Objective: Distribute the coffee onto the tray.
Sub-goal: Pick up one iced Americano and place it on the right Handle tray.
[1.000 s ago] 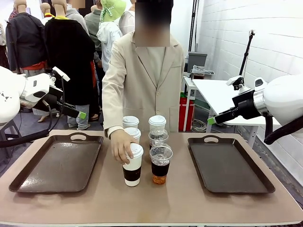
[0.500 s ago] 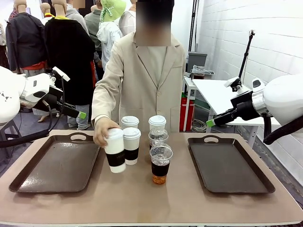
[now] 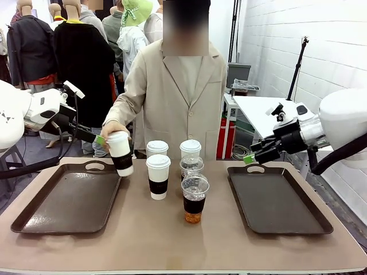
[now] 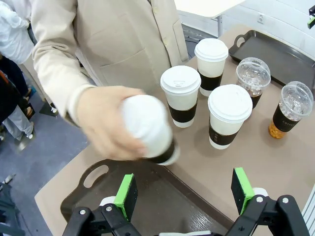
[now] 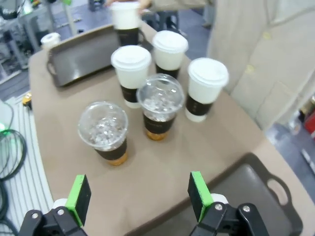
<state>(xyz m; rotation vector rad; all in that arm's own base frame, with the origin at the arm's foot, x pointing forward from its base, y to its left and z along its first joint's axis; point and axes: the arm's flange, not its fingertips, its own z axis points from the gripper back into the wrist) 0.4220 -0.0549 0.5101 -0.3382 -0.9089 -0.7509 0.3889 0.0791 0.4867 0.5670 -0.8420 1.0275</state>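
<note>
- left gripper (image 4: 184, 192) is hanging released, pads wide, beside the lidded cup (image 3: 119, 152) the person's hand (image 3: 109, 130) is holding over the left tray (image 3: 69, 200)'s far right corner.
- right gripper (image 5: 139, 195) is hovering open, near the right tray (image 3: 275, 203)'s far edge.
- i am judging the take is going best by closing squarely on the sleeve, below the lid.

A tan surface (image 3: 172, 246) takes up the middle of the room; behind it stands a person in a beige jacket (image 3: 178, 97); farther back on the right is a white side table (image 3: 261, 117); a grey box (image 3: 238, 73) beyond it; a red crate (image 3: 225, 137) low beside it; a black stand (image 3: 297, 66) against the white brick wall (image 3: 332, 40).
</note>
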